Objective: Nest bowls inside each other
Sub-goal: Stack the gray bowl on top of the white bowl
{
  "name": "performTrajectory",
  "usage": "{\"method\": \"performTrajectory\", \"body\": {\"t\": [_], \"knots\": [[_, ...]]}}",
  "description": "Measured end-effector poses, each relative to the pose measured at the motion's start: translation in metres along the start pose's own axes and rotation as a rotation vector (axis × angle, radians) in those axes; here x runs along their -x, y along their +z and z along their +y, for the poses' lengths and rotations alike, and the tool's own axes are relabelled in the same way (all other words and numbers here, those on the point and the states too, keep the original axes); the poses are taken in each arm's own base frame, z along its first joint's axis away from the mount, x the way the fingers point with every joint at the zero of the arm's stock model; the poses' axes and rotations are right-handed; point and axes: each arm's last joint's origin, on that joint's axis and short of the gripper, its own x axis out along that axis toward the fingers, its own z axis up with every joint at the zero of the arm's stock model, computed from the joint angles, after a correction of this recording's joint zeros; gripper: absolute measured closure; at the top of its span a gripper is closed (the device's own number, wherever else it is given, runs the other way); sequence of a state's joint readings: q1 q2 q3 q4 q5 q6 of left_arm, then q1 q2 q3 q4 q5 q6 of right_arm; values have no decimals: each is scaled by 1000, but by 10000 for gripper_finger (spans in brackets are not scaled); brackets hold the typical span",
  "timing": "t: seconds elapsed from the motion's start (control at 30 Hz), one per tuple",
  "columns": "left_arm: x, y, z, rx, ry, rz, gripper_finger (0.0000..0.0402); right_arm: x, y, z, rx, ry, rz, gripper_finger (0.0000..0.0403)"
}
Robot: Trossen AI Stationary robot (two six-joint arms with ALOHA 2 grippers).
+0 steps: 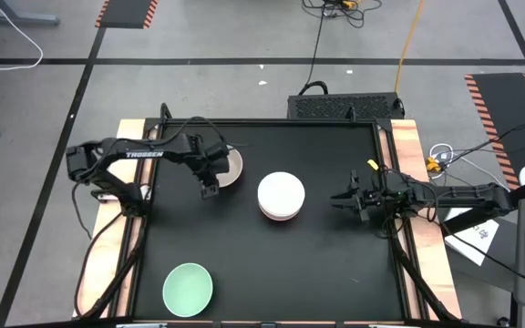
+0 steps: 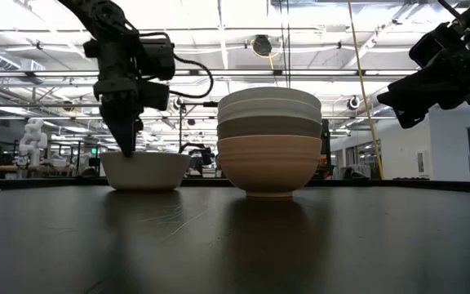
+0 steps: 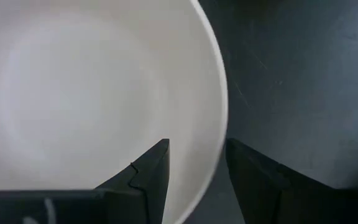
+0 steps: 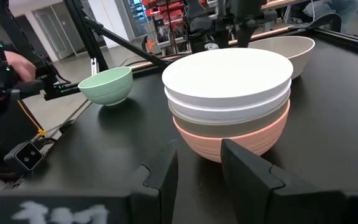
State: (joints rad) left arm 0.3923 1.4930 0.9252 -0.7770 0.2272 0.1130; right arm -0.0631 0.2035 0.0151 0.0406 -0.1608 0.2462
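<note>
High view, left end effector: the left end effector (image 1: 210,189) points down at the near rim of the beige-grey bowl (image 1: 230,168); its arm reaches in from the left table edge, elbow bent, forearm angled toward the table's middle.
High view, right end effector: the right end effector (image 1: 339,198) hovers just right of the stack of bowls (image 1: 281,197), apart from it; its arm lies stretched almost straight in from the right edge of the table (image 1: 272,273).
High view, mint green bowl (image 1: 188,289): alone, well apart from both end effectors, nearer the left one.

Low view, left end effector (image 2: 127,139): fingers hang vertically, tips at the rim of the beige-grey bowl (image 2: 145,171), which sits on the table.
Low view, stack (image 2: 269,143): salmon-orange bowl at the bottom, an olive-brown one in it, two white ones on top; it stands between the two end effectors.
Low view, right end effector (image 2: 398,102): raised off the table, tips below the stack's rim level, off to its side, touching nothing.

Left wrist view, grip: the two fingers (image 3: 148,180) straddle the wall of the beige-grey bowl (image 3: 92,99), one inside, one outside, part open; whether they pinch the wall or merely bracket it cannot be told.

Right wrist view, grip: fingers (image 4: 160,177) part open with nothing between them, aimed at the stack (image 4: 229,102) just ahead.
Right wrist view, beyond: the beige-grey bowl (image 4: 288,53) lies behind the stack, the mint green bowl (image 4: 106,85) off to one side.
</note>
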Motion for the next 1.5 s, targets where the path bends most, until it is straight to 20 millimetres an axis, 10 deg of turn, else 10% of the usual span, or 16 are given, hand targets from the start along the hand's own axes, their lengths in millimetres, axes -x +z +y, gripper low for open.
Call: {"method": "performTrajectory", "body": {"t": [0.53, 0.87, 1.5], "knots": [[-10, 2, 4, -5, 25, 25, 251, -3, -3, -1, -3, -10, 40, 289], [-8, 5, 4, -56, 48, 0, 385, -3, -3, -1, -3, -10, 41, 289], [6, 9, -1, -98, 74, -110, 393, -3, -3, -1, -3, -10, 41, 289]]}}
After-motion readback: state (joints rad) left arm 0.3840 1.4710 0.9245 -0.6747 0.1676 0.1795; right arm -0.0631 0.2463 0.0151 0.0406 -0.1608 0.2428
